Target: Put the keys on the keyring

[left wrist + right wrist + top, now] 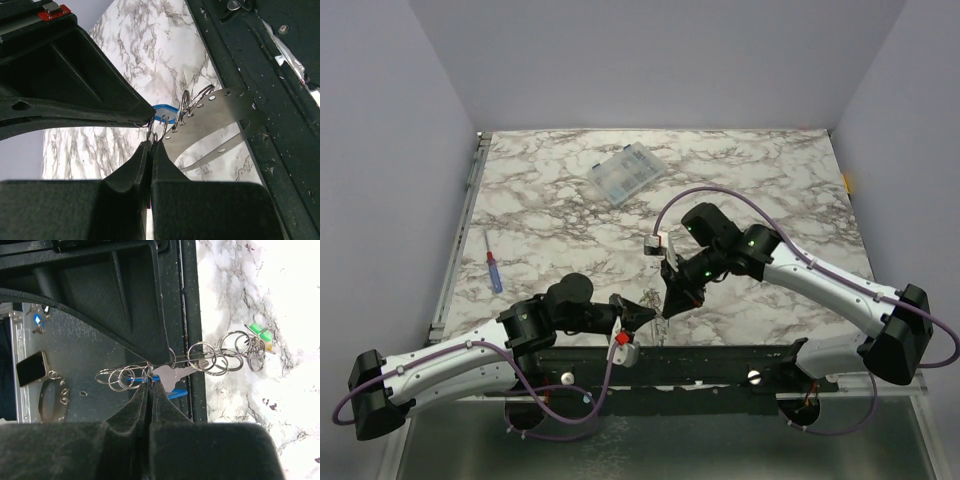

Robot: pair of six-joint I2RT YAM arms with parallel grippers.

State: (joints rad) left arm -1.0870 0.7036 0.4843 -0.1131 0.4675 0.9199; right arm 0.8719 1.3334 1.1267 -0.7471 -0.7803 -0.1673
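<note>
The left arm (pixel 450 365) lies low along the near edge of the bench (pixel 550 210), reaching from the near-left corner toward the middle. The left claw (pixel 642 314) points right, its fingers pressed together with no gap. The right arm (pixel 825 282) stretches in from the near-right corner, with the wrist bent down and leftward. The right claw (pixel 670 300) points toward the near edge, fingers likewise pinched tight, its tip just beside the left claw's.

A white marble-patterned table (pixel 770 170) with grey veins carries a clear plastic compartment box (pixel 627 174), which lies at a slant near the middle of the far edge. A small red-and-blue screwdriver (pixel 494 272) lies close to the left edge, about midway along it.
</note>
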